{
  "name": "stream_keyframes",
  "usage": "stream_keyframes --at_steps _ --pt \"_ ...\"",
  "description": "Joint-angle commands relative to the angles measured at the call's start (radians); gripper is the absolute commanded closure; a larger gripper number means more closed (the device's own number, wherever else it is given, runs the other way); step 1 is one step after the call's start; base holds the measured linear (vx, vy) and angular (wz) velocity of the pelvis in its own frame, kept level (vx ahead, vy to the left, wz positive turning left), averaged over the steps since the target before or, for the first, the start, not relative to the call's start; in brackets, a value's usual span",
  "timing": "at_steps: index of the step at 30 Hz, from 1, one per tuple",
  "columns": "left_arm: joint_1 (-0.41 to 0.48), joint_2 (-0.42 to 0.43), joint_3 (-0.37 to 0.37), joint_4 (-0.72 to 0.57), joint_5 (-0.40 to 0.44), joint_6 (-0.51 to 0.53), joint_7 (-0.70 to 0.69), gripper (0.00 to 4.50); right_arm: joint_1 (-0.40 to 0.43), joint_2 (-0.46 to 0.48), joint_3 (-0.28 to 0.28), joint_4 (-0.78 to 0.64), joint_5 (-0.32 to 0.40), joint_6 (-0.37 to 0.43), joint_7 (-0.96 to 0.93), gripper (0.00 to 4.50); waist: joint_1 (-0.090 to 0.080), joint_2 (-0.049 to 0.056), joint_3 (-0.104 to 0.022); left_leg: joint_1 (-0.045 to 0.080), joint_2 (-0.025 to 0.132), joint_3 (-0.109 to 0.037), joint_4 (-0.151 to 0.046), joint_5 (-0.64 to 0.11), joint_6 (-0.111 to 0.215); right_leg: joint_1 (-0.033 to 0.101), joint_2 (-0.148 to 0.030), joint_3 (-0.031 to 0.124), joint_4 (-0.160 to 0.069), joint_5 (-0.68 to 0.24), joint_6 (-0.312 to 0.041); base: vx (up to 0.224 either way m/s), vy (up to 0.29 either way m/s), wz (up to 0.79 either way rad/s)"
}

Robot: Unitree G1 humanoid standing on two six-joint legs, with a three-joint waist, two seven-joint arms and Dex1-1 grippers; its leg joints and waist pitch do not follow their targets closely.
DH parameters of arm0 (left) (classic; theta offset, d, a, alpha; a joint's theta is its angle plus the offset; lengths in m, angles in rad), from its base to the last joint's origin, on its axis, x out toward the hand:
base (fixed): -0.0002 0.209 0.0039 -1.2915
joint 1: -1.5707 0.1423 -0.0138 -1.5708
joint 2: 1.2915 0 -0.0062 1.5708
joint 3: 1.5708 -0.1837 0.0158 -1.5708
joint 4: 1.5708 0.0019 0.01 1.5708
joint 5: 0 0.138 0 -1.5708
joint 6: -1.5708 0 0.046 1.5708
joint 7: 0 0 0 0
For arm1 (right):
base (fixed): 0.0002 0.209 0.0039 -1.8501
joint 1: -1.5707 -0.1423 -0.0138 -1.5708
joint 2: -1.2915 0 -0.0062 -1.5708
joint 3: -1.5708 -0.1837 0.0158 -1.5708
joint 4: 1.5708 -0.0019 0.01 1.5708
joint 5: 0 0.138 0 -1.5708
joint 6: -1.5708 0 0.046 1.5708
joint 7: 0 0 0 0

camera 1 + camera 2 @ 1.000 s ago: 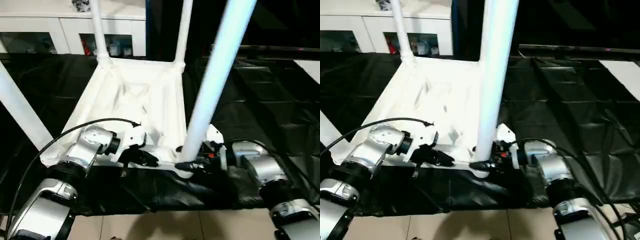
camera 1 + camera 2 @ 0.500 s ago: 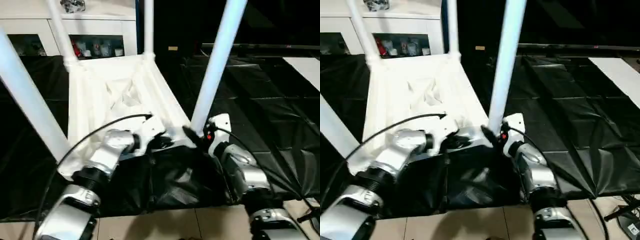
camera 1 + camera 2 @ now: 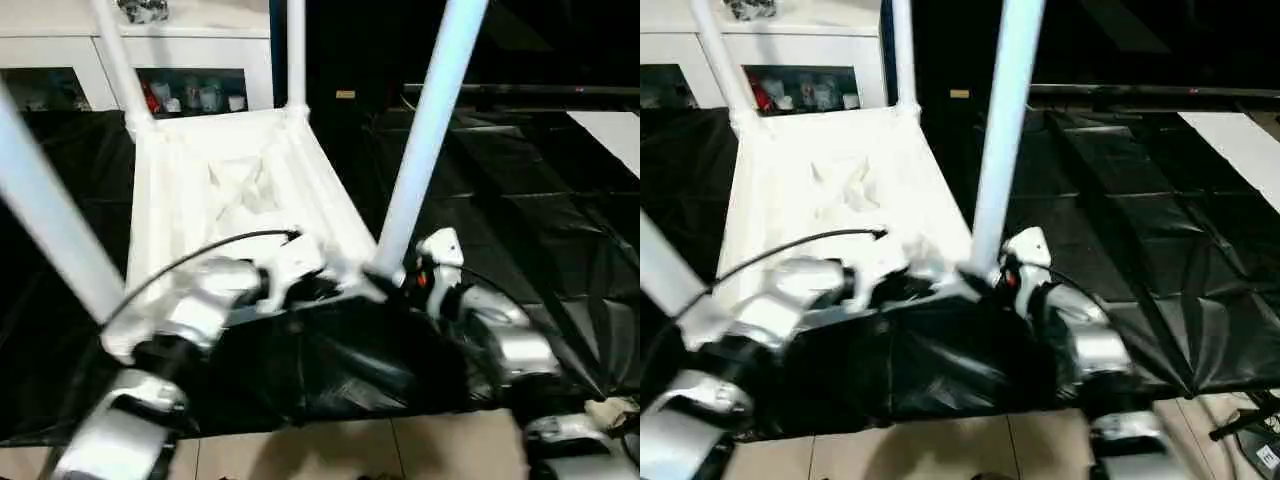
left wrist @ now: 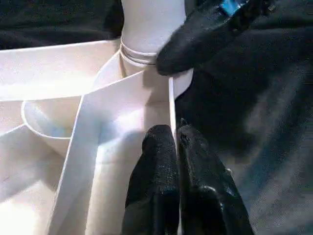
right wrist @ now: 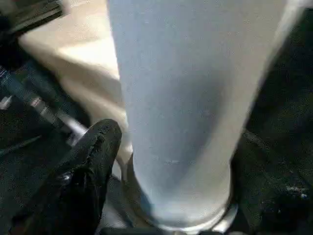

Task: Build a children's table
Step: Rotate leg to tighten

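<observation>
Black crinkled plastic sheeting (image 3: 520, 200) spread over the whole work surface. Upside down on it, white plastic rectangular tabletop (image 3: 215, 190) with ribbed underside facing up, four long white tube legs standing from its rounded corner sockets. At the far side, white cabinet with glass doors (image 3: 190, 70).

Near-right white tube leg (image 3: 425, 140) rising from the near-right corner socket (image 4: 142, 58), right in front of both arms. Other legs: near-left (image 3: 45, 215), far-left (image 3: 120, 65), far-right (image 3: 296, 55).

Right gripper (image 5: 166, 161) set around the base of the near-right leg, black fingers (image 5: 88, 161) spread to either side of the tube just above the socket; actual pressure on the tube not discernible. One right finger also seen against the socket from the left wrist camera.

Left gripper (image 4: 177, 142) pinched together, fingertips (image 4: 159, 142) meeting over the tabletop's near edge wall (image 4: 171, 105) just beside that same socket; thin wall between them or not, impossible to tell.
</observation>
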Motion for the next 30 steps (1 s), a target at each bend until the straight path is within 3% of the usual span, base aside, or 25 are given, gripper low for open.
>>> stream_keyframes --at_steps 1,4,8,10,17,21,27,30 --pt "-0.005 -0.002 -0.034 0.003 -0.015 -0.034 -0.082 4.50 -0.004 -0.014 0.070 -0.040 0.003 0.013 0.160 0.94 0.002 0.004 -0.062 -0.001 0.007 0.013 -0.056 -0.216 0.082 0.059 -0.038 0.043 -0.059 -0.213 -0.230 0.000 0.000 0.00" --pt "-0.012 0.008 -0.034 0.014 -0.026 -0.042 -0.119 4.50 -0.010 -0.031 0.081 -0.047 0.021 0.046 0.236 0.94 0.015 0.004 -0.063 0.001 0.011 0.015 -0.055 -0.212 0.084 0.060 -0.038 0.043 -0.052 -0.188 -0.245 0.000 0.000 0.00" --pt "-0.026 0.020 -0.036 0.026 -0.046 -0.043 -0.195 4.50 -0.028 -0.056 0.124 -0.040 0.022 0.072 0.352 0.94 0.024 -0.003 -0.061 0.002 0.010 0.016 -0.054 -0.219 0.079 0.058 -0.041 0.043 -0.056 -0.223 -0.237 0.000 0.000 0.00" --pt "-0.037 0.026 -0.042 0.043 -0.048 -0.056 -0.233 4.50 -0.045 -0.060 0.146 -0.022 0.025 0.084 0.403 1.08 0.029 -0.001 -0.062 0.003 0.010 0.015 -0.055 -0.213 0.075 0.058 -0.042 0.043 -0.055 -0.231 -0.233 0.000 0.000 0.00" --pt "-0.054 0.032 -0.048 0.071 -0.049 -0.072 -0.274 4.50 -0.067 -0.044 0.163 0.006 0.013 0.087 0.455 1.75 0.029 0.002 -0.063 0.001 0.010 0.014 -0.055 -0.210 0.062 0.059 -0.041 0.043 -0.053 -0.221 -0.236 0.000 0.000 0.00" --pt "-0.060 0.031 -0.045 0.085 -0.049 -0.076 -0.289 4.50 -0.068 -0.040 0.174 0.003 0.016 0.100 0.479 1.91 0.030 0.003 -0.064 0.001 0.009 0.014 -0.055 -0.203 0.062 0.060 -0.041 0.042 -0.050 -0.205 -0.242 0.000 0.000 0.00" --pt "-0.059 0.028 -0.032 0.095 -0.053 -0.075 -0.264 4.50 -0.061 -0.021 0.145 -0.004 0.039 0.104 0.445 1.96 0.030 0.003 -0.064 0.001 0.010 0.013 -0.055 -0.211 0.058 0.061 -0.042 0.042 -0.053 -0.230 -0.235 0.000 0.000 0.00" --pt "-0.053 0.019 -0.012 0.090 -0.045 -0.055 -0.185 4.50 -0.035 -0.001 0.090 -0.025 0.063 0.088 0.357 1.96 0.031 -0.001 -0.062 0.003 0.011 0.013 -0.056 -0.227 0.051 0.057 -0.043 0.043 -0.057 -0.260 -0.224 0.000 0.000 0.00"
